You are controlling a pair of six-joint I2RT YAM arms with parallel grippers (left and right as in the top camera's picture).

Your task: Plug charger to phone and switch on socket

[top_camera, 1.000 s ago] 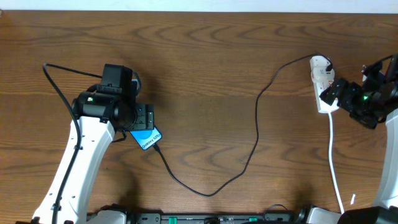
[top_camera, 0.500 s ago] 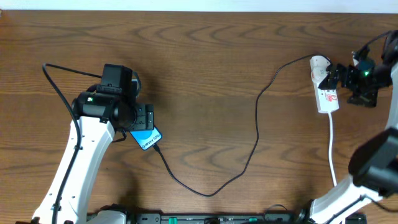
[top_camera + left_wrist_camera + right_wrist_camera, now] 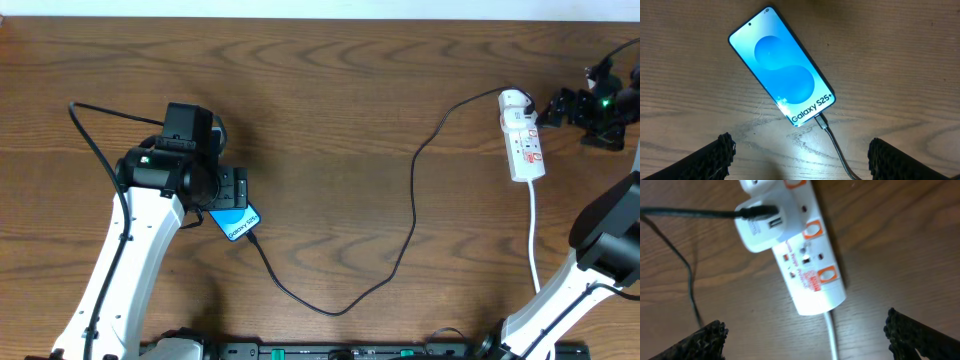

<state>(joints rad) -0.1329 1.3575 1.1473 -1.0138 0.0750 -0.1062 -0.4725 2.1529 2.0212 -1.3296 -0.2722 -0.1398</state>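
Spanning every view, a dark wood-grain table point(image 3: 330, 90) has a pale strip beyond its far edge. At left lies the lit phone point(image 3: 782, 67), the charger point(image 3: 414, 200) plugged into its end, under the wide-spread, empty left gripper point(image 3: 799, 157). The right gripper point(image 3: 807, 340), likewise spread and empty, is just beside the socket point(image 3: 810, 275) at far right.

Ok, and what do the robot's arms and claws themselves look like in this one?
Both arms have white tubular links with black joints: left arm, right arm. Each wrist head is black with a small green light. A thin black cable loops off the left arm. The left claw and right claw have black, rough-textured pads.
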